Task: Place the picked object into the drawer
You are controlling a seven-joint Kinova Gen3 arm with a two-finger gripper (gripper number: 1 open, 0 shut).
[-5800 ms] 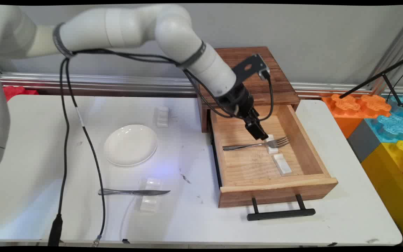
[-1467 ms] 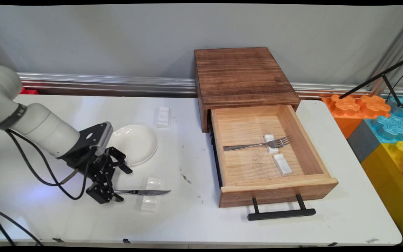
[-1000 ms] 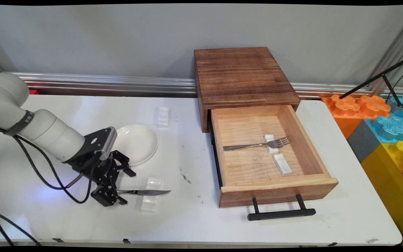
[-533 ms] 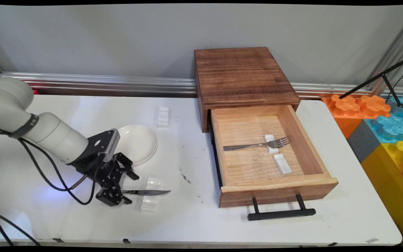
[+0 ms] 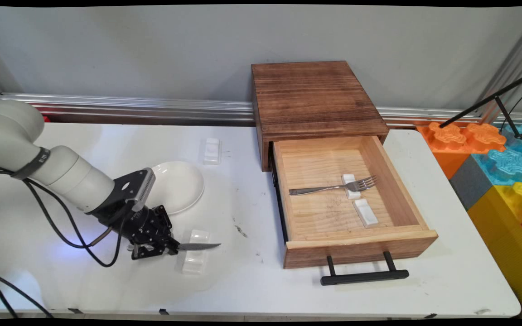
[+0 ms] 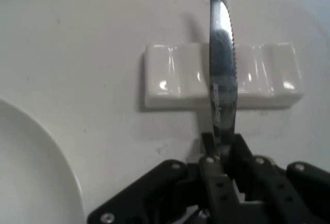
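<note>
Lower left of the frame: our gripper (image 5: 166, 246) is clamping its fingers tight on the knife (image 5: 199, 246), whose blade is crossing the white cutlery rest (image 5: 195, 258). Just above, we are seeing a white plate (image 5: 177, 185). Right of centre: an open wooden drawer (image 5: 397, 190) is holding a fork (image 5: 333, 187) lying across a small rest (image 5: 350, 185).

obstacles: plate (image 5: 177, 185), rest (image 5: 196, 258) | bare table (image 5: 243, 290) beyond
</note>
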